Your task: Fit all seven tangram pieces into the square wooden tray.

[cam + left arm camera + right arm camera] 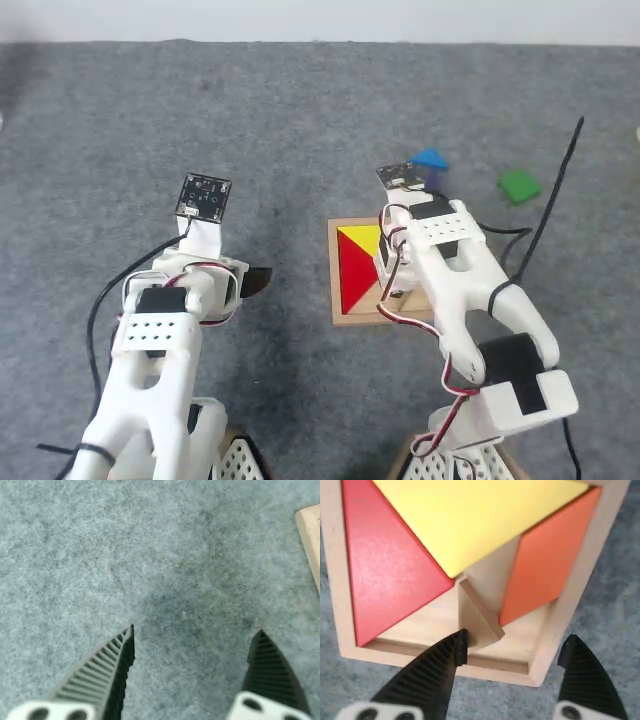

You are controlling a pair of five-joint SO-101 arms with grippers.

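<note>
One grey tabletop (300,120) spans the whole high view, with both arms rising from its lower edge: the left arm (160,340) at lower left, the right arm (460,270) at lower right.

The tray (336,270) lies just right of centre, partly under the right arm. Inside it sit a red piece (385,565) along one side, a yellow piece (470,515) beside it and an orange piece (545,555) against the opposite wall. A smaller wood piece (477,617) stands tilted in the gap between red and orange.

The right end effector (517,637) hangs over the tray's near rim, fingers spread, one tip right at the wood piece - contact is unclear. The left end effector (195,630) is spread too, over bare tabletop.

A green piece (519,185) and a blue piece (430,158) lie loose at upper right - outside the tray.
</note>
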